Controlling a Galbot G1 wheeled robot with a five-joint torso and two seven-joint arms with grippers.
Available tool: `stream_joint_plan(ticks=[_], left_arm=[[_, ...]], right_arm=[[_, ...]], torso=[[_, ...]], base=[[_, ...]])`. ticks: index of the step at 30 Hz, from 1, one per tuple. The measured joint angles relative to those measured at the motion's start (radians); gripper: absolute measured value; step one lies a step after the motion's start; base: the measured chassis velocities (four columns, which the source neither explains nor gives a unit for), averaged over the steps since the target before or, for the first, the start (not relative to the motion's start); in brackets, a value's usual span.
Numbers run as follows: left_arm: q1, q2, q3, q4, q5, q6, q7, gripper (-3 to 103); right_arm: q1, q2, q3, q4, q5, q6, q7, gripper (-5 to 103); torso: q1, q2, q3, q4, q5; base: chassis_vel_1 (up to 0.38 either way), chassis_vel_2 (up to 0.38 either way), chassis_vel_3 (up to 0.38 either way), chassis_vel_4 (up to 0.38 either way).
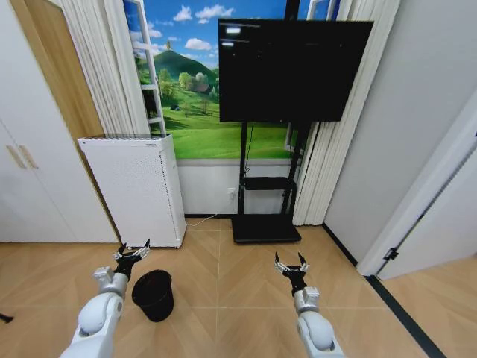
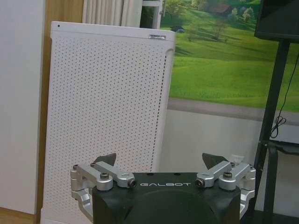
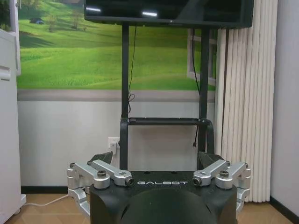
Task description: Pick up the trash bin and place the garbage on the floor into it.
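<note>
The trash bin, small, black and round, stands upright on the herringbone wood floor at the lower left of the head view. My left gripper hovers open just up and left of the bin's rim, not touching it. In the left wrist view the left gripper has its fingertips spread wide with nothing between them. My right gripper is open over bare floor, well to the right of the bin; the right wrist view shows the same gripper holding nothing. The garbage is out of view.
A tall white perforated appliance stands against the wall just behind the bin. A black TV on a black stand sits at centre back. A dark strip edges the floor on the right by a door frame.
</note>
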State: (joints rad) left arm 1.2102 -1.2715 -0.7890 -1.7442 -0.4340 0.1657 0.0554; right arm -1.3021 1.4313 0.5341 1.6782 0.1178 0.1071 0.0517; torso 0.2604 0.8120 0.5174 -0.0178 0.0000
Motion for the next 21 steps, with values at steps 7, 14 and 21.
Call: stream_joint_plan(ticks=[7,14,21], left_arm=[[0.011,-0.002,-0.006,-0.014,0.002,0.0,-0.002,100],[0.013,-0.007,-0.005,-0.028,0.006,0.005,-0.006,100],[0.014,-0.01,-0.003,-0.036,0.007,0.008,-0.01,100]], right_arm=[[-0.01,0.003,0.008,0.014,0.008,-0.034,-0.005,100],[-0.01,-0.001,0.013,0.002,0.009,-0.02,-0.013,100],[-0.02,-0.003,0.027,-0.004,0.003,-0.006,-0.029,100]], torso=[[0.0,-0.001,-0.001,0.0,0.0],[-0.002,-0.005,-0.003,0.0,0.0],[-0.003,-0.007,-0.004,-0.0001,0.0]], base=[[0.004,-0.008,-0.006,0.003],[0.102,-0.105,-0.11,0.115],[0.205,-0.226,-0.212,0.213]])
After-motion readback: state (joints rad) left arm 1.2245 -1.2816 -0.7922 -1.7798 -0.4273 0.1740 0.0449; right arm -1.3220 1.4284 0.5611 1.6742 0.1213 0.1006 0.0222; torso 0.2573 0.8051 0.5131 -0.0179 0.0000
